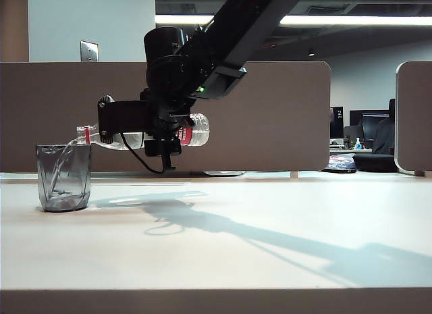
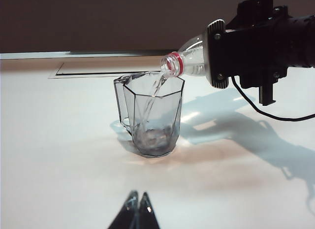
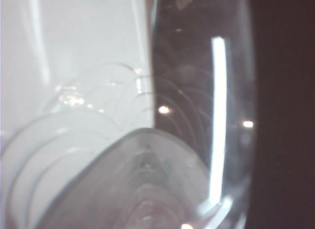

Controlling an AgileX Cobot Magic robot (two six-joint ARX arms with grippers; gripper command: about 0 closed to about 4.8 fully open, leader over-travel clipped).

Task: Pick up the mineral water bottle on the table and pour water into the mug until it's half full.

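Little clear water (image 2: 156, 89) in short smoky-grey faceted glass mug (image 2: 151, 115) on off-white counter (image 1: 270, 240). Right gripper (image 1: 162, 135) fingers clamped on tall clear plastic mineral water bottle (image 1: 197, 129), long axis near level, mouth over rim. Left gripper (image 2: 138, 209) fingers closed, empty, near mug.

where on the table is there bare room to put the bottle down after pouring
The table is bare right of the mug and along the front edge, crossed only by the arm's shadow. It is crowded at the mug: the right gripper holds the mineral water bottle over its rim. The left gripper rests shut nearby.
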